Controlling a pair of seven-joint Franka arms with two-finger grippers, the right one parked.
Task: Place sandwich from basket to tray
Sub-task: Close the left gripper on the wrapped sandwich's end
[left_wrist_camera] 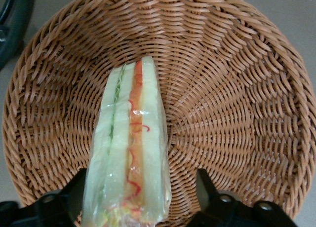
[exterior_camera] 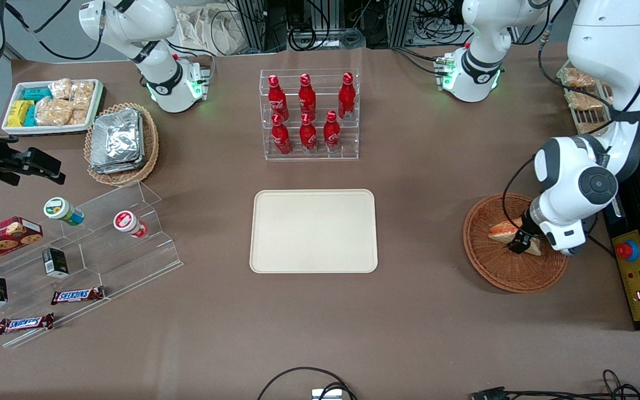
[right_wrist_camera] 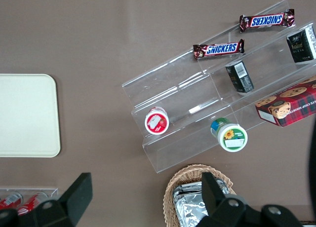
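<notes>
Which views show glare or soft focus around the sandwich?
Left wrist view: the sandwich has small shiny glints on its clear wrap, sharp against the basket; the gripper fingers stand open and look dark and soft. Front view: even light, no glare on the tray.

White arm, black joints, black hand [exterior_camera: 521, 240]

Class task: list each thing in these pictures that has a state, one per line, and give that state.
sandwich: wrapped, lying in the basket, between the gripper's fingers
basket: holds only the sandwich
tray: bare, nothing on it
gripper: down in the basket, open, fingers astride the sandwich with gaps either side
bottles: upright, capped, in the clear rack
</notes>
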